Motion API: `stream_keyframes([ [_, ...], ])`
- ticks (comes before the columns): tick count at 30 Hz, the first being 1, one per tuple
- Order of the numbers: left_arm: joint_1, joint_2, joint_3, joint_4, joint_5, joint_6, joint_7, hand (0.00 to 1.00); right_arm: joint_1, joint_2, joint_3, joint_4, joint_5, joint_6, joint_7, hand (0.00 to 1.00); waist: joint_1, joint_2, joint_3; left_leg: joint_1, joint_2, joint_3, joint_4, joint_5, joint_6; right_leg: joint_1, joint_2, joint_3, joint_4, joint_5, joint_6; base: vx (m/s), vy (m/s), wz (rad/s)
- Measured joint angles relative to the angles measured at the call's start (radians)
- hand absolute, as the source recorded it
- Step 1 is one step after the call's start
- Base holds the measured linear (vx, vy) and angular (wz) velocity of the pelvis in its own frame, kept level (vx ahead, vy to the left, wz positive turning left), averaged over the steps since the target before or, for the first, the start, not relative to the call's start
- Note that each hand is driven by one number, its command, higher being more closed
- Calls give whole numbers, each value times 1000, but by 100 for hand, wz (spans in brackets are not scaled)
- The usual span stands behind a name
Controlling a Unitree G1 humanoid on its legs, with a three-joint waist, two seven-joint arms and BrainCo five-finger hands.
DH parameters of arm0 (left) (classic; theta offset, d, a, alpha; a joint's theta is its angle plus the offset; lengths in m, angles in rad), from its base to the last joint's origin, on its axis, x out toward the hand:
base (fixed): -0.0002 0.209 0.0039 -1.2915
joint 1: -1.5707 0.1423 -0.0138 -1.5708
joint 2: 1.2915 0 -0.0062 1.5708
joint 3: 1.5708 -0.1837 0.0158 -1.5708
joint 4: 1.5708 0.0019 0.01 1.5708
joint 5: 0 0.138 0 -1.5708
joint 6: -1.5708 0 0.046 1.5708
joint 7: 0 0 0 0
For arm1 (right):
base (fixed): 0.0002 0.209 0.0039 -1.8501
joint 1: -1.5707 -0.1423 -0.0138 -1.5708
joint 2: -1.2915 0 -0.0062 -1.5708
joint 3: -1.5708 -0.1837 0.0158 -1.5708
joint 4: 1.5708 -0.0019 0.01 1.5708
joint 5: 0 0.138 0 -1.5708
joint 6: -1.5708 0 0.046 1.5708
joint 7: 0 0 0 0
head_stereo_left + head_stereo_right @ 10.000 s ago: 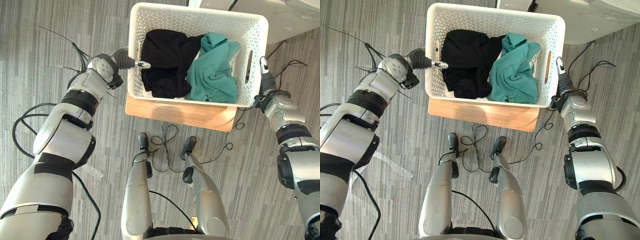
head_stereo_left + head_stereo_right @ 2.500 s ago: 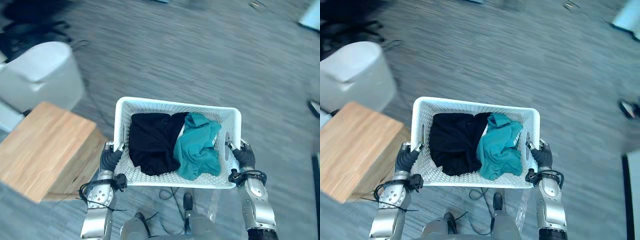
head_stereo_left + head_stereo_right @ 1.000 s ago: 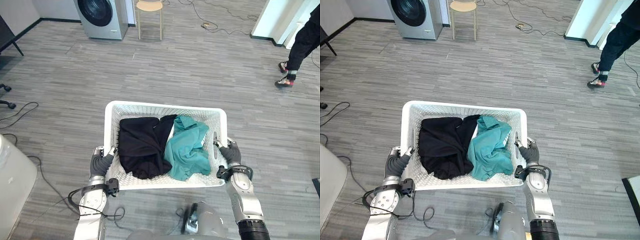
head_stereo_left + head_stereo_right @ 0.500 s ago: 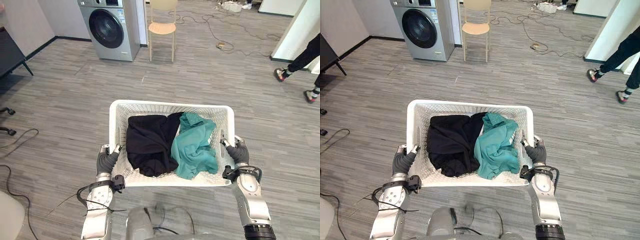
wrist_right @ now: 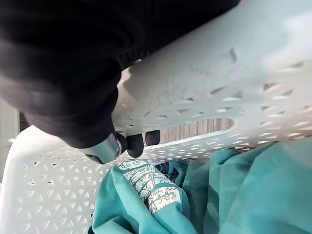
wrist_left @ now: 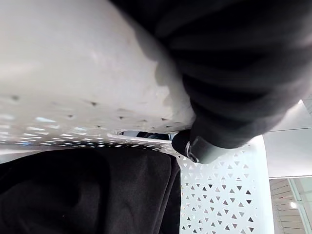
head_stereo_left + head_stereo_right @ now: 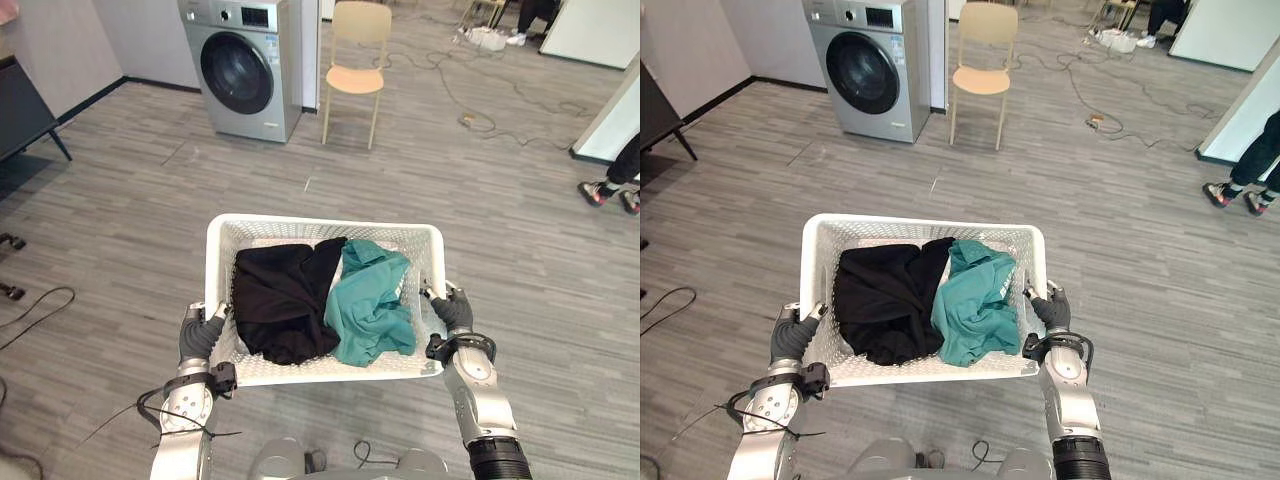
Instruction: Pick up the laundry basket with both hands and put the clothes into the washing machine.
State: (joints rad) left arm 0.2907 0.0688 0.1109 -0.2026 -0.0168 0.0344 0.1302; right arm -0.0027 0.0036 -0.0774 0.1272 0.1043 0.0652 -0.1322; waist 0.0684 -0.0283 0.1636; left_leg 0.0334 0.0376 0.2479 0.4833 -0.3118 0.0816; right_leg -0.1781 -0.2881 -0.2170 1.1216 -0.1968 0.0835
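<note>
Well, white perforated laundry basket point(image 7: 320, 221); black, teal clothes point(image 7: 290, 305)

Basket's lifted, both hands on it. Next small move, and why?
Probably a step forward, veering slightly left, toward the washer. The left hand and right hand each curl into a side handle of the basket, with the clothes inside, so the lift looks done. The washer stands far off across the floor, a chair beside it, too far to unload.

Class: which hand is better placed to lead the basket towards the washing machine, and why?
Probably left: the left hand and right hand each grip an end of the laundry basket, but the washing machine stands ahead to the left.
</note>
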Motion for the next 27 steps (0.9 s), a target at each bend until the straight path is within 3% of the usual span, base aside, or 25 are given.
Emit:
stream_keyframes([
  [2,3,0,-10,-13,0,0,0,100,10,-2,-5,-6,1,-16,0,100,-9,-3,-11,15,-2,-15,-30,3,-7,-62,15,-57,-226,-56,-36,332,-84,14],
  [4,4,0,-14,-21,0,-1,0,100,13,-4,-6,-13,2,-19,0,100,-21,-9,-19,16,1,-30,-27,-7,-44,-61,62,-76,-489,-41,-38,277,-86,12],
  [5,4,0,-12,-21,0,-1,1,100,29,-1,-3,-34,2,-19,-2,100,-25,-18,-26,18,-5,-35,-9,-26,-75,-50,102,-68,-677,80,-72,339,-121,5],
  [6,4,-24,-19,-6,0,2,1,100,62,-14,0,-57,2,-21,-2,100,-26,9,-38,16,3,-43,50,-51,-99,-20,124,-62,-749,155,-67,411,-51,-11],
  [7,19,-33,-21,-5,1,5,0,100,75,-22,-2,-58,1,-18,-5,100,-21,30,-45,-17,37,-56,135,-41,-119,22,152,-57,-807,172,-79,329,-17,-20],
  [9,29,-17,-42,-8,1,0,-1,100,92,-25,-9,-63,0,-18,-8,100,-22,21,-49,-26,63,-57,62,-56,-115,96,167,-51,-919,206,-68,264,-1,-25],
  [10,30,-24,-42,-19,1,0,-2,100,100,-25,-9,-82,0,-21,-9,100,-26,20,-54,-17,81,-56,-74,-27,-133,122,175,-49,-972,225,-58,230,-12,-25],
  [12,39,-27,-39,-21,1,-2,-2,100,124,-18,-9,-110,-2,-22,-9,100,-16,19,-71,1,80,-32,-124,15,-126,144,185,-26,-1024,250,-48,152,43,-31],
  [13,69,-24,-31,-19,1,-17,-21,100,158,37,-23,-103,-36,-39,5,100,0,-40,-107,-63,33,-96,-163,63,-102,225,110,10,-1123,268,11,68,33,-18],
  [23,77,-25,-31,-19,1,-17,-25,100,158,37,-28,-75,-37,-50,7,100,-6,-57,-91,-86,27,-80,-186,79,-95,172,78,-48,-1094,262,5,2,-1,1],
  [27,90,-28,-30,-12,1,-17,-43,100,151,36,-55,-25,-38,-58,25,100,-31,-46,-73,-85,5,-70,-247,99,-96,86,29,-131,-960,213,-14,12,4,-2],
])
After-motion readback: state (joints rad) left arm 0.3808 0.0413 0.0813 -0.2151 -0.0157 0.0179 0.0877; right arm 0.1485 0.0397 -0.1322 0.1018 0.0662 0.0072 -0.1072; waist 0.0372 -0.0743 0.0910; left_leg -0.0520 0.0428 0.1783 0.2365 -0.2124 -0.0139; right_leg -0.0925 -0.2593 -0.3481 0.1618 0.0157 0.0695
